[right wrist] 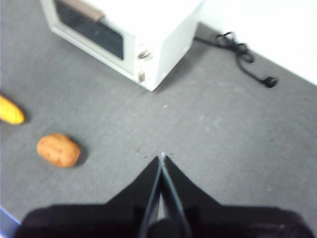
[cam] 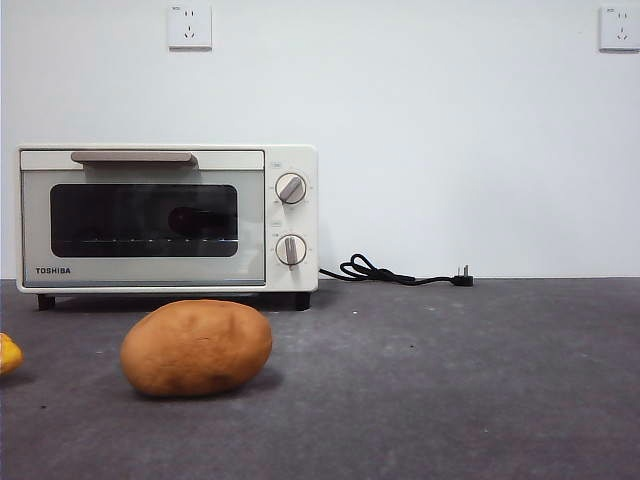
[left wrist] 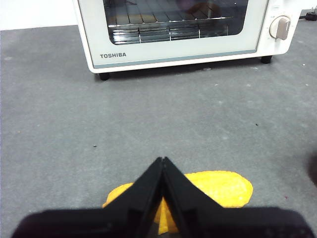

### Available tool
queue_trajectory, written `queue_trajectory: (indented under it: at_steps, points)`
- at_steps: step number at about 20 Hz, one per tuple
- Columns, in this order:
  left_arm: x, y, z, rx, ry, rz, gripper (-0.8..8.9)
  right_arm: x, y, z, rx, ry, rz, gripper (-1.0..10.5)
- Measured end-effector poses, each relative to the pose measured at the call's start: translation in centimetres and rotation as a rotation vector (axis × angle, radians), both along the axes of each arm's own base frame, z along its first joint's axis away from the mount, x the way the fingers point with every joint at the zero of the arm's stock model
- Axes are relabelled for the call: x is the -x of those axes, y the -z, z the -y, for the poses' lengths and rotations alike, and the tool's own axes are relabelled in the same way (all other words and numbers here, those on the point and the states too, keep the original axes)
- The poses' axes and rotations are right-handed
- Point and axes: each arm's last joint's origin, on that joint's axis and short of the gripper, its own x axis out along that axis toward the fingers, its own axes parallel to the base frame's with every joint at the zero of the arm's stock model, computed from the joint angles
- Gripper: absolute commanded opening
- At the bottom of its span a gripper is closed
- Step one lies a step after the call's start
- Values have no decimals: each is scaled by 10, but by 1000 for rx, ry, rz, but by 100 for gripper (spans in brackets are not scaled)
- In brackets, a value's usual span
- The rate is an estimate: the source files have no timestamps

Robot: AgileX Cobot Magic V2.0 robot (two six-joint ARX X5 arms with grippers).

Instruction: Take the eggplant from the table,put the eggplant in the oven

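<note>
Low front view; oven (cam: 167, 218) shared

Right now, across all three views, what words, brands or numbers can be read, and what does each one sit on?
"TOSHIBA": bottom left of the door of the cream-white toaster oven, legible in the front and left wrist views.
Markings around its two round beige knobs: too small to read.
White wall sockets: tiny marks, unreadable.
Right wrist view: nothing readable.
</note>
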Motion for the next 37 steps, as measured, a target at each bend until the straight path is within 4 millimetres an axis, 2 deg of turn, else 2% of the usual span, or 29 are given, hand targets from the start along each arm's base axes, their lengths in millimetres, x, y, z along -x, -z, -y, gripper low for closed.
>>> queue_trajectory:
  at_steps: [3, 5, 9, 11, 14, 16, 18, 21, 24, 26, 31, 37]
  points:
    - [0, 0, 0, 0, 0, 0, -4, 32, -12, 37, -103, 50, 73, 1]
    - [0, 0, 0, 0, 0, 0, -4, 58, -17, 62, -143, 151, 149, 1]
    - [0, 0, 0, 0, 0, -3, -4, 125, -18, 96, -168, 413, 343, 1]
    - [0, 0, 0, 0, 0, -3, -4, 159, -14, 106, -172, 531, 436, 1]
    - [0, 0, 0, 0, 0, -3, -4, 201, -6, 110, -204, 601, 535, 1]
    - [0, 0, 0, 0, 0, -3, -4, 223, 2, 110, -219, 631, 587, 1]
    - [0, 0, 0, 0, 0, -3, -4, 235, 12, 109, -220, 651, 606, 1]
    - [0, 0, 0, 0, 0, -3, -4, 232, 33, 107, -193, 670, 562, 1]
    - [0, 0, 0, 0, 0, -5, -4, 214, 65, 105, -157, 672, 483, 1]
    - [0, 0, 0, 0, 0, -4, -4, 197, 85, 103, -175, 668, 519, 1]
    - [0, 0, 0, 0, 0, -6, -4, 135, 148, 97, -241, 648, 648, 1]
    - [0, 0, 0, 0, 0, -6, -4, 71, 225, 89, -301, 609, 643, 1]
